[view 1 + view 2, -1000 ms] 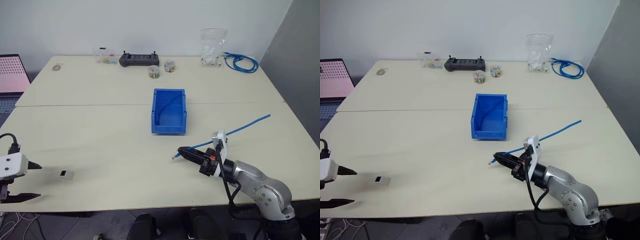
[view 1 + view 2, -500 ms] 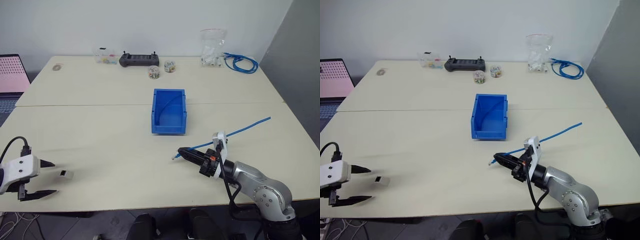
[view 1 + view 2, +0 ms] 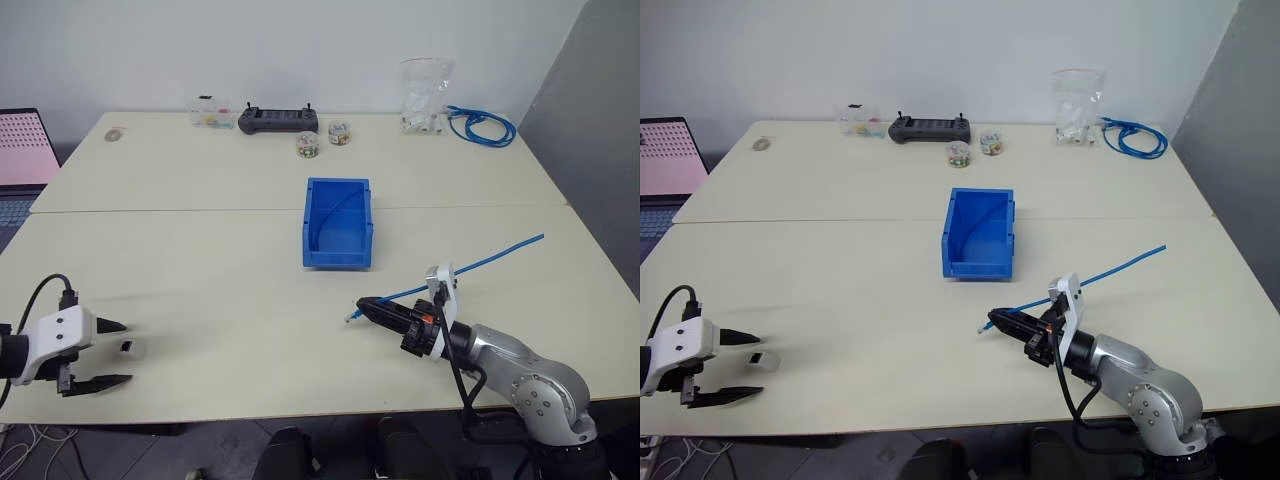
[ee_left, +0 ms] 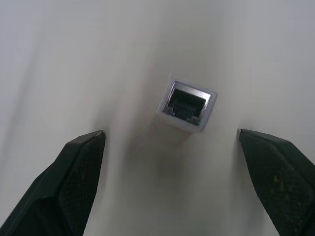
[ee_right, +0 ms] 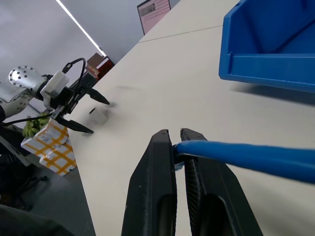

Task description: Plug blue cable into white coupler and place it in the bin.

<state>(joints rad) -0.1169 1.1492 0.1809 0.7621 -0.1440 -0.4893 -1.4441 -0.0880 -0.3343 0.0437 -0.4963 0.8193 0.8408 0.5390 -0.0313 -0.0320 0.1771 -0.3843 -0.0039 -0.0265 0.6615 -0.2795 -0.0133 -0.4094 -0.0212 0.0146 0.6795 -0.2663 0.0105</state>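
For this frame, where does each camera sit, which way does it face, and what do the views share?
Head stereo pair: look forward and down at the table, bin, both arms.
Left wrist: looks along the open left gripper at the white coupler on the table between its fingers.
Right wrist: looks along the right gripper, shut on the blue cable, toward the left gripper and coupler.
Shared: the coupler shows in every view.

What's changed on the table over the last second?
The left gripper, fingers open, has moved in toward the white coupler and now brackets it without touching. The right gripper stays shut on the blue cable; coupler, cable and bin have not moved.
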